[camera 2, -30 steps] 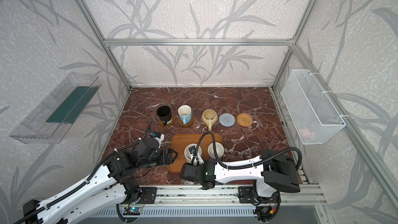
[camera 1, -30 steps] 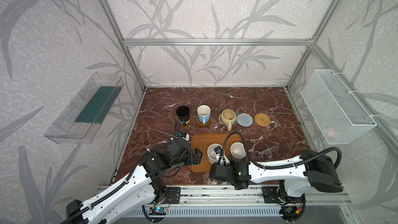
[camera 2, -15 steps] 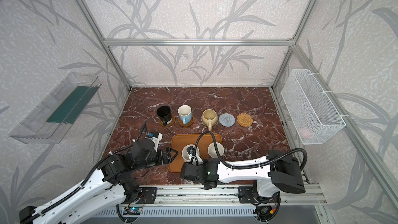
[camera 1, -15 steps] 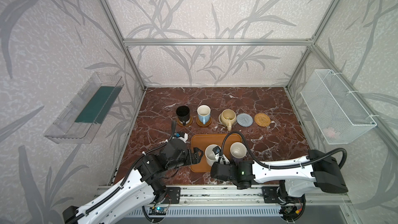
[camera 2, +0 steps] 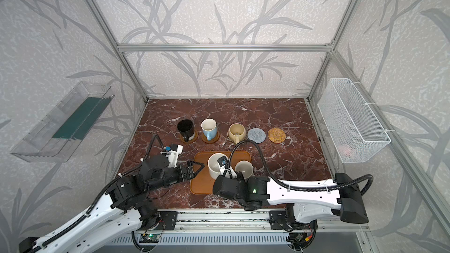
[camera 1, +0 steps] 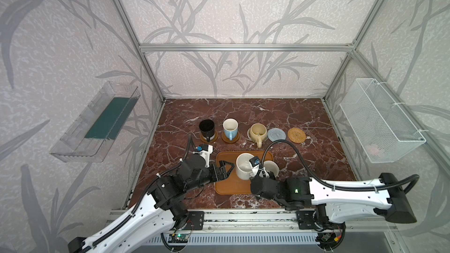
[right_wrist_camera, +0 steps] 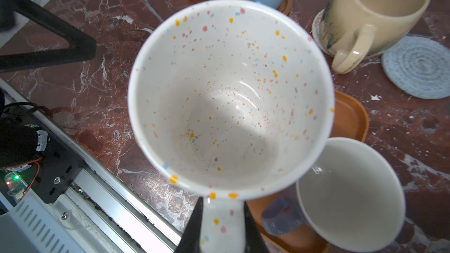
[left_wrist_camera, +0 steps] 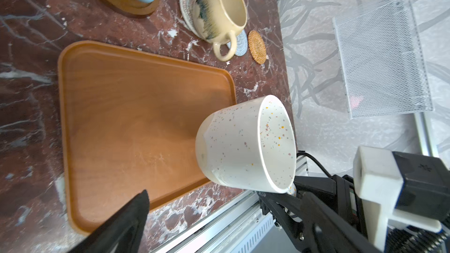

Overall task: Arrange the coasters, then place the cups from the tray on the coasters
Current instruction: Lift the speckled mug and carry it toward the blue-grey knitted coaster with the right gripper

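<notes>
Mug (camera 1: 244,169), white speckled ceramic, now raised off orange-brown rectangular tray (camera 1: 226,186), handle clenched in right fingers (right_wrist_camera: 192,229), left fingers (left_wrist_camera: 126,222) released; grey woven round coaster (camera 1: 276,134) vacant next.

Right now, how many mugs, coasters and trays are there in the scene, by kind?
Mugs: 5 (black mug, blue mug, cream mug, white mug, lavender mug)
Coasters: 5 (two wooden coasters, cream coaster, grey coaster, rattan coaster)
Tray: 1
Total: 11

Five cups (camera 1: 243,166), seemingly five coasters (camera 1: 276,134), one tray (camera 1: 226,184)
</notes>
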Robot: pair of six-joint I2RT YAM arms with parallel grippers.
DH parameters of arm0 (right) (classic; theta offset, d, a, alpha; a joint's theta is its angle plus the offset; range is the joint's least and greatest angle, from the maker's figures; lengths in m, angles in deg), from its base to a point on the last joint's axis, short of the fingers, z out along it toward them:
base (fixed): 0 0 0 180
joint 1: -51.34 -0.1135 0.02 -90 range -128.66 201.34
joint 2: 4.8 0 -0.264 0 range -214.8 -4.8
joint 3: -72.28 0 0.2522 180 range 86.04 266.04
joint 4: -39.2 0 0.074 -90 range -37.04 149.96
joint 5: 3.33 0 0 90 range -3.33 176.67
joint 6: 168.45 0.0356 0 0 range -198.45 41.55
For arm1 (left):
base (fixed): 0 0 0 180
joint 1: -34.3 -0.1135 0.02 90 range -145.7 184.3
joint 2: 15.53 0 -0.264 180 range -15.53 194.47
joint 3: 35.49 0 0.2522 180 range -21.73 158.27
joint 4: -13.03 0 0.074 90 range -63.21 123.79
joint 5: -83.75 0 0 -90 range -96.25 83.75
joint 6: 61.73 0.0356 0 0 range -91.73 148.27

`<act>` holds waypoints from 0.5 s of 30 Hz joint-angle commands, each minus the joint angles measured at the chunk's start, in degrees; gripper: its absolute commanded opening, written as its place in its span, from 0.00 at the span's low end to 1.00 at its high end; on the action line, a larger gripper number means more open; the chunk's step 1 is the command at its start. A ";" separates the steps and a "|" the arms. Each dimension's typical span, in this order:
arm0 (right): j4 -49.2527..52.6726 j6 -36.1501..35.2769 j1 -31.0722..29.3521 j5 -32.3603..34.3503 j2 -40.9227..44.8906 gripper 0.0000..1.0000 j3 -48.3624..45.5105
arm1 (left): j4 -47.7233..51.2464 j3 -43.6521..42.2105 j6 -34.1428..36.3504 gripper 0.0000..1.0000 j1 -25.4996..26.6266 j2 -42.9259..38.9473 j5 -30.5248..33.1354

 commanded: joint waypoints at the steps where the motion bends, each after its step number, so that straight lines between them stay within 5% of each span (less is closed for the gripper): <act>1: -0.06 -2.37 2.73 4.17 4.98 0.00 1.75 | -8.28 2.51 -2.60 0.99 -0.19 1.59 -2.84; 15: 5.54 -14.59 23.83 -4.22 16.65 0.00 2.87 | -6.82 12.69 6.67 0.99 2.53 18.47 2.55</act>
